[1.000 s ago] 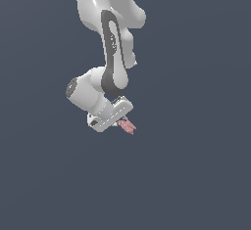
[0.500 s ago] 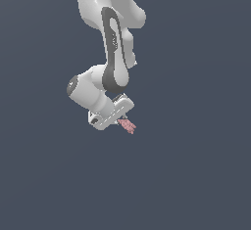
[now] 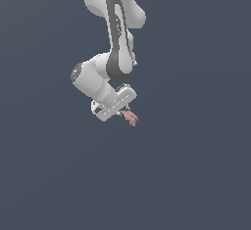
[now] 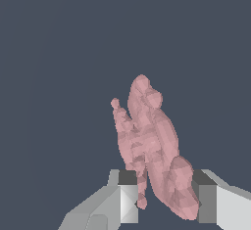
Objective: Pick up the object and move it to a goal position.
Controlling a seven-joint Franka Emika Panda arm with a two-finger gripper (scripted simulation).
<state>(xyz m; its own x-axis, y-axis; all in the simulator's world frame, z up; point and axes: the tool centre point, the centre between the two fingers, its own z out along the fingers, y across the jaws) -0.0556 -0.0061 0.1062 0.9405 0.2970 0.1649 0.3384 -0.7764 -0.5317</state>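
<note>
1. Pale pink and lumpy, the object [image 4: 152, 150] sits between the two fingers of the gripper [image 4: 164, 197] in the wrist view, its long body reaching out well past the fingertips.
2. We see the gripper pinching the object: one dark pad [image 4: 128, 177] meets its thin side lobe, and the other pad sits against the thicker lobe.
3. In the exterior view the object [image 3: 130, 117] hangs just below the gripper [image 3: 122, 110], as a tiny pink fleck (far smaller than the white hand that carries it).
4. We see the white arm [image 3: 115, 23] coming down from the top of the exterior view, bent at the wrist, so the gripper tilts toward the exterior view's right.
5. Around it we see only a plain slate-grey backdrop [image 3: 196, 175], with the object touching nothing but the fingers.
</note>
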